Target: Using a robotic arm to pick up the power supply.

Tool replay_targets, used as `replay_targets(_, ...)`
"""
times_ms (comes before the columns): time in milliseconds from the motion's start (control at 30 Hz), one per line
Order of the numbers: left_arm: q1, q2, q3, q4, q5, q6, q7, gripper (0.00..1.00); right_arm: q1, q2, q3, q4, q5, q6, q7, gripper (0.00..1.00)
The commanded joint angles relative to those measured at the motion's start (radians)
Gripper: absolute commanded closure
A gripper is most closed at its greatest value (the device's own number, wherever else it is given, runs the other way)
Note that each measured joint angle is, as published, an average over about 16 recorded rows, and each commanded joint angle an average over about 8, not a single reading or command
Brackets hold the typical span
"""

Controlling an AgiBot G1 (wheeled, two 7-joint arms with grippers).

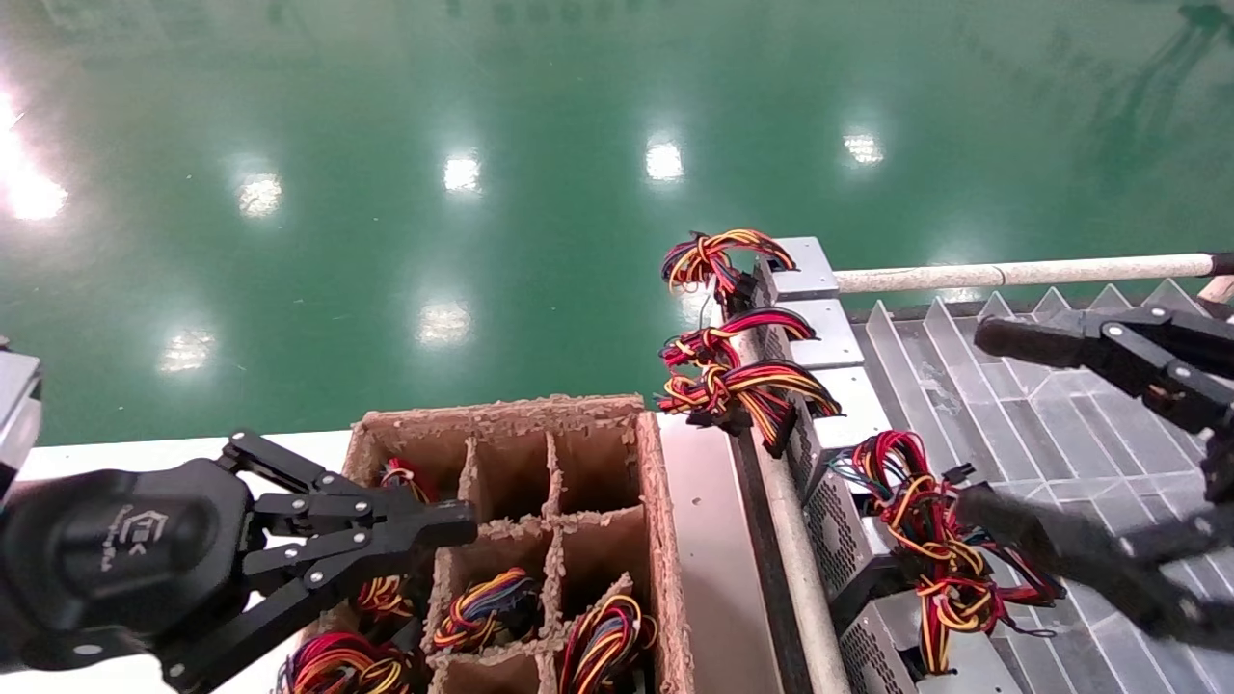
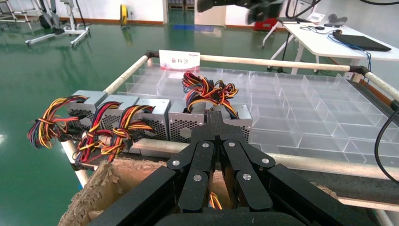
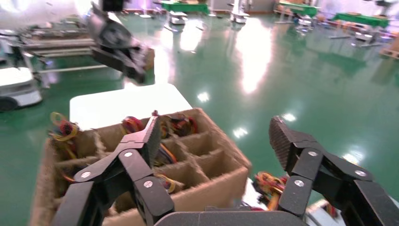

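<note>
Several silver power supplies with red, yellow and black wire bundles stand in a row along the left edge of the clear rack, among them the power supply [image 1: 853, 545] [image 2: 187, 120] nearest my right hand. My right gripper [image 1: 974, 419] [image 3: 217, 139] hangs open and wide over the rack, one finger [image 1: 1036, 344] above that unit's wire bundle [image 1: 916, 520] and the other beside it, holding nothing. My left gripper [image 1: 463, 525] [image 2: 214, 115] is shut and empty above the cardboard box [image 1: 665, 520].
The cardboard box [image 3: 207, 186] is split into compartments, some with wire bundles [image 1: 487, 607] showing. A clear divided rack [image 1: 1060, 424] with a white pole [image 1: 1012, 273] along its far side lies to the right. Green floor lies beyond; a white tabletop [image 1: 145, 453] is under the box.
</note>
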Motion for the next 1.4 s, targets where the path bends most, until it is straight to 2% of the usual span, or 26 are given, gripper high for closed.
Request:
replay_targets(33,0.000,0.000,0.000,0.000,0.000,0.000,0.000,0.81,-0.003,0.001,0.006,0.010,0.013,0.001,-0.009,0.00)
replay_targets(233,0.000,0.000,0.000,0.000,0.000,0.000,0.000,0.06,-0.011,-0.046,0.055,0.010,-0.042,-0.013,0.030,0.00)
replay_targets(267,0.000,0.000,0.000,0.000,0.000,0.000,0.000,0.00,-0.013,-0.054,0.063,0.011,-0.050,-0.015,0.037,0.00)
replay_targets(1400,0.000,0.000,0.000,0.000,0.000,0.000,0.000,0.00,-0.081,-0.326,0.350,0.041,-0.350,-0.095,0.261,0.00)
